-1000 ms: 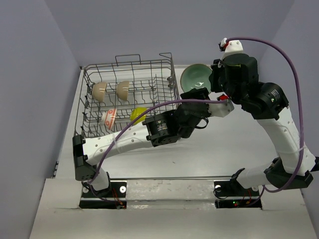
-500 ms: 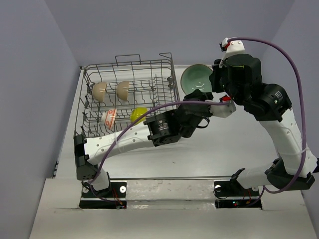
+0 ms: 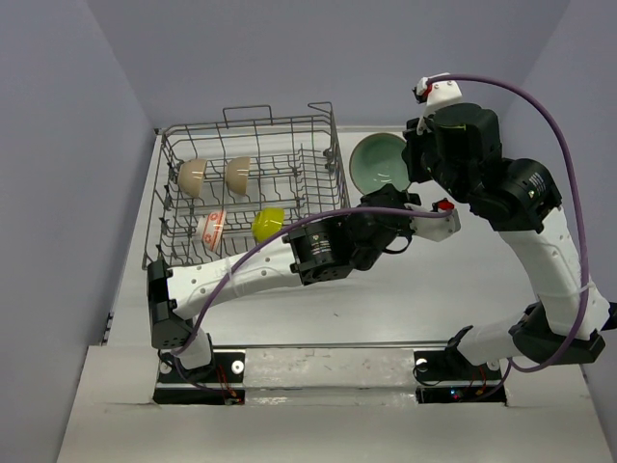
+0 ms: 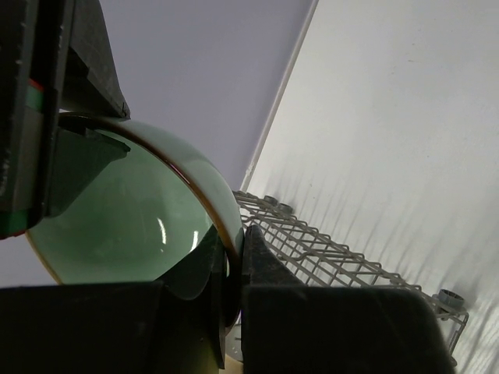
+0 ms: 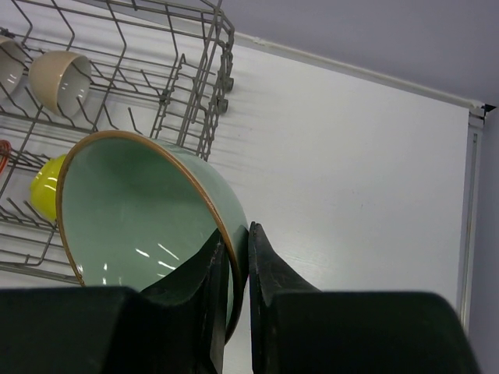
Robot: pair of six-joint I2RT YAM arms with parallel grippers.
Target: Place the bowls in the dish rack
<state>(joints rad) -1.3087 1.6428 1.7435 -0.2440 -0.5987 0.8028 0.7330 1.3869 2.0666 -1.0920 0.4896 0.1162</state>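
1. Celadon green bowl [image 3: 377, 162]: it is held up in the air just outside the right wall of the dish rack [image 3: 241, 125], near the rack's far right corner, with its hollow facing up towards the overhead camera. Its underside does not touch the table [image 3: 434, 289].
2. Right gripper [image 3: 409, 172]: it meets the bowl at the right side of the rim. In the right wrist view the two fingers [image 5: 269, 273] stand almost together, with the bowl's [image 5: 140, 210] brown-edged wall pinched in the narrow slot between them, one finger inside the hollow and one outside.
3. Left gripper [image 3: 384, 198]: it reaches up to the bowl's near edge from below. In the left wrist view its fingers [image 4: 265, 273] are likewise nearly closed, with the bowl's [image 4: 117, 226] rim held in the thin gap. Both grippers have hold of the same bowl, at neighbouring spots on its rim.
4. Inside the rack, two cream-white bowls [image 3: 193, 177] stand on edge side by side in the far row. The orange-red-and-white patterned bowl [image 3: 216, 228] and the bright yellow-green bowl [image 3: 268, 223] stand on edge in the near row.
5. From the right wrist, the rack's corner [image 5: 210, 78] shows behind and left of the held bowl, with the yellow-green bowl [image 5: 45, 187] showing past the held bowl's left rim.
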